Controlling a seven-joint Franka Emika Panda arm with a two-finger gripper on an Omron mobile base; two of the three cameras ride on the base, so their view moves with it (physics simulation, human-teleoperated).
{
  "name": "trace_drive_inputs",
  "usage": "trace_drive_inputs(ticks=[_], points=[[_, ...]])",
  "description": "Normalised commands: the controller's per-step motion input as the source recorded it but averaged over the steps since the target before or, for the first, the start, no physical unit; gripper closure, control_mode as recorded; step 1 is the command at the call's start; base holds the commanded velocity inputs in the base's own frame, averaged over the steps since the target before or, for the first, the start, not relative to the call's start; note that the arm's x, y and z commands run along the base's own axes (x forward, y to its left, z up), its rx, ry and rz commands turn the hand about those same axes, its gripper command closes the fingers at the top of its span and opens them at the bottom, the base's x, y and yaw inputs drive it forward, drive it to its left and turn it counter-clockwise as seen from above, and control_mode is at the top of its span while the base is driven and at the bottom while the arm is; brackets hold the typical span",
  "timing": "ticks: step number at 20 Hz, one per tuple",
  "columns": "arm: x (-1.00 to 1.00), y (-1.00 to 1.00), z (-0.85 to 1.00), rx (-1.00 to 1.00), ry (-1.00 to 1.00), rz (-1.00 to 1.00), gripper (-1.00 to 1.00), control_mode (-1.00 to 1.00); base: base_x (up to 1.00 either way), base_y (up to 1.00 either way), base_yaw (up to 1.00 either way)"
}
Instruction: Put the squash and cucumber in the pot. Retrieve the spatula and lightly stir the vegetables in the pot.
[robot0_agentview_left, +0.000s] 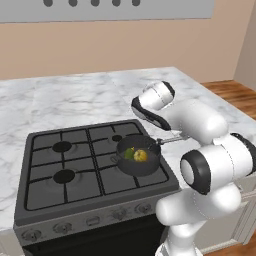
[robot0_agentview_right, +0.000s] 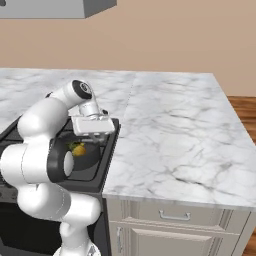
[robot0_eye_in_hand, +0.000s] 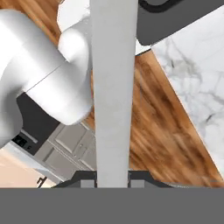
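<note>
The pot (robot0_agentview_left: 138, 155) sits on the stove's (robot0_agentview_left: 75, 170) front burner at about 4 o'clock from the stove's middle, with the squash (robot0_agentview_left: 141, 155) and the cucumber (robot0_agentview_left: 129, 153) lying in it side by side. The fingers (robot0_eye_in_hand: 113, 181) are clamped on the spatula (robot0_eye_in_hand: 113, 87), whose grey handle runs toward 12 o'clock in the hand view. The marble surface (robot0_agentview_right: 170, 130) lies at 3 o'clock of the stove.

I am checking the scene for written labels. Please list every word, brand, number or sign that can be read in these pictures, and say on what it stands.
There is no readable text in any view.
The stove knobs carry no legible marks; they are too small to tell.
The pot, the squash and the cucumber are plain.
The marble counter and the cabinet drawer bear no label.
</note>
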Motion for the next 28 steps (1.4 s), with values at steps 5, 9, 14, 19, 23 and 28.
trace_drive_inputs(ticks=[5,9,14,19,23,28], points=[[0.0,-0.1,0.0,-0.1,0.29,0.0,1.0,-1.0,0.0,0.0,0.0],[0.0,-0.01,0.0,-0.09,0.2,0.0,1.0,-1.0,0.0,0.0,0.0],[0.14,0.0,0.03,-0.07,0.11,0.0,1.0,-1.0,0.0,0.0,0.0],[0.23,0.0,-0.03,-0.05,0.06,0.0,1.0,-1.0,0.0,0.0,0.0],[0.23,0.0,-0.08,-0.02,0.02,0.0,1.0,-1.0,0.0,0.0,0.0],[0.25,0.01,-0.08,0.0,0.0,0.0,1.0,-1.0,0.0,0.0,0.0]])
